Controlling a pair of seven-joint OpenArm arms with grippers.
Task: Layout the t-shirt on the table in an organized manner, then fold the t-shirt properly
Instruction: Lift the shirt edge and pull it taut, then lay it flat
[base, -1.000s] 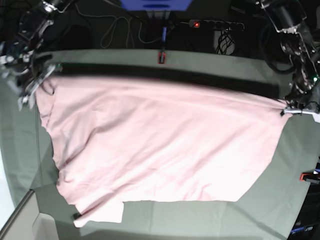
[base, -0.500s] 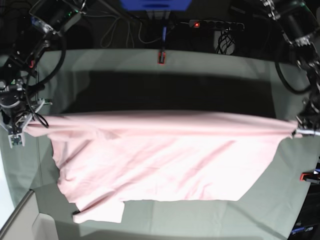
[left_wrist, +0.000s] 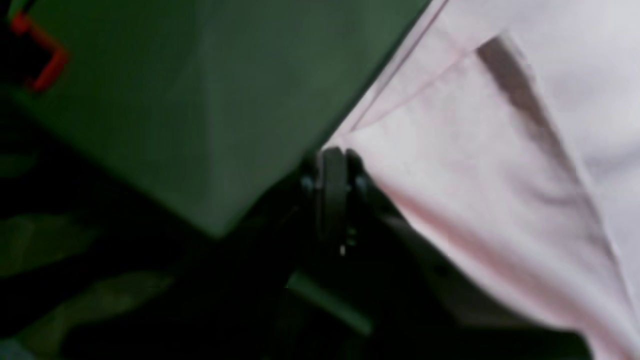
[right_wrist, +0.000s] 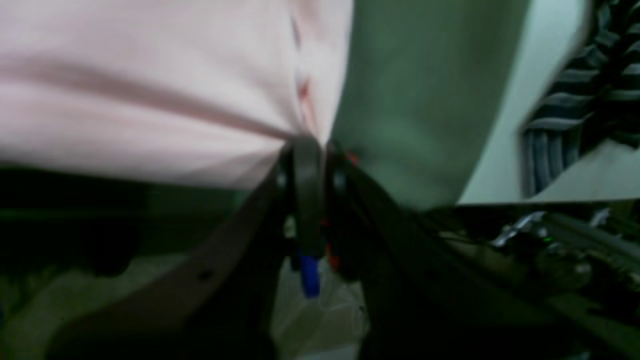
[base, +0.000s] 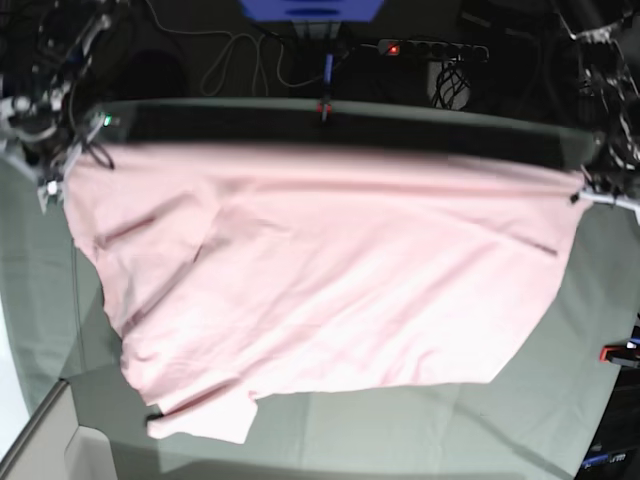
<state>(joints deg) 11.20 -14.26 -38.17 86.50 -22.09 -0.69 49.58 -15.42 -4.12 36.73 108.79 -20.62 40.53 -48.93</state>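
Note:
The pale pink t-shirt is stretched wide across the table, plain side up, with its near hem and a sleeve resting on the cloth. My right gripper holds the far left corner. My left gripper holds the far right corner. The held far edge casts a dark shadow band behind it. In the left wrist view the gripper is shut on a hemmed corner of the t-shirt. The right wrist view shows the other gripper shut on bunched fabric of the t-shirt.
A red clamp sits at the table's far edge and another at the right edge. Behind the table lie cables and a power strip. A pale box corner shows at the near left.
Both grippers drew the shirt's held edge toward the near side half a second ago and have now carried it back to the far side. The shirt lies wider and flatter.

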